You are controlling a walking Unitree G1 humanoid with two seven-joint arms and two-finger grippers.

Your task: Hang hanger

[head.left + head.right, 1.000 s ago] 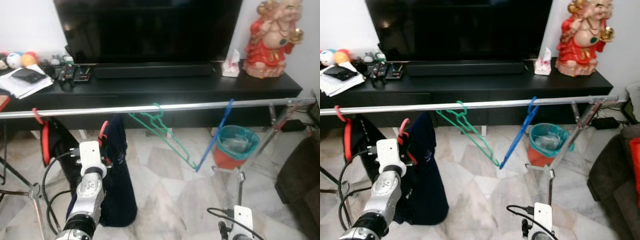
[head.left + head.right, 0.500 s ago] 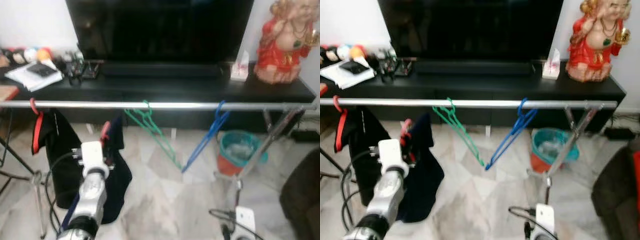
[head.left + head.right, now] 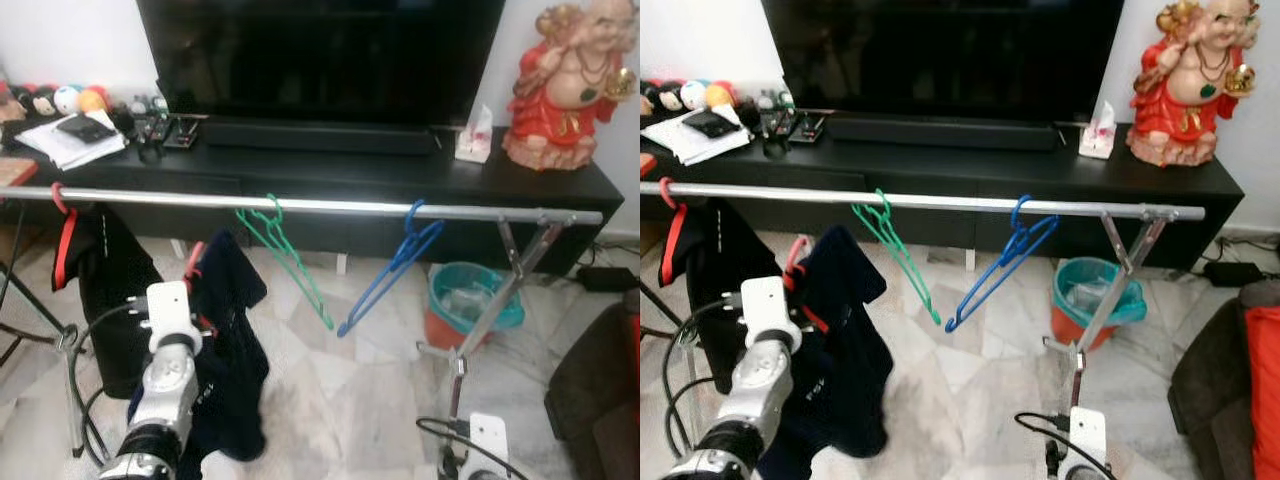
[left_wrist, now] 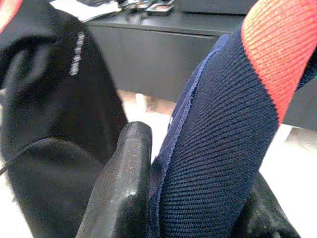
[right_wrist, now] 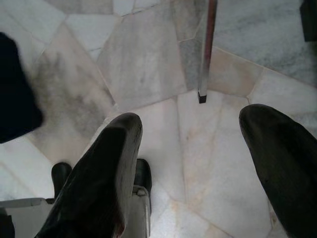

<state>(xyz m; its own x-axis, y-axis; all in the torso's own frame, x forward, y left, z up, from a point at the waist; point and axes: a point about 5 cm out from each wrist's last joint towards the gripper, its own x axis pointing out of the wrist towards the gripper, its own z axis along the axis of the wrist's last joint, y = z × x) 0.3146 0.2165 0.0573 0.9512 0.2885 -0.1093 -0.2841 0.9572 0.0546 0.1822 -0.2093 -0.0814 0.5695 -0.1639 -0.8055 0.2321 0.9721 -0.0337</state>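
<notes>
**A:** What holds things here, and what's inside?

**B:** Largest is the black TV console [image 3: 330, 180], carrying a red figurine [image 3: 560, 85], a tissue box [image 3: 473, 135], papers and remotes. Then the silver clothes rail [image 3: 330, 205], bearing a black garment [image 3: 105, 280] on a red hook, a green hanger [image 3: 290, 255] and a blue hanger [image 3: 385, 280]. Smallest is the teal-lined bin [image 3: 470, 305] beyond the rail, well to the right of the left gripper; something pale and crumpled lies in it.

**B:** The task's hanger [image 3: 195, 270] is red, mostly covered by a navy shirt [image 3: 230, 350]. Only its hook and a strip of shoulder show.

**A:** Where is it?

**B:** In the left gripper [image 4: 188, 198], below the rail and not hooked on it. In the left wrist view the black fingers [image 4: 124, 183] are clamped on the navy ribbed fabric with its red band. The black garment hangs just beside that gripper, on its outer side; the green hanger is up and to its right.

**A:** The right gripper?

**B:** The right gripper [image 5: 188, 168] hangs low over the marble floor [image 5: 148, 69] with its fingers spread wide apart, the rail's leg [image 5: 205, 49] ahead of it.

**A:** Changes since half a second ago?

**B:** The whole view has shifted, so the camera moved. The shirt now hangs lower and looser beneath the left gripper, and the blue hanger has swung.
</notes>
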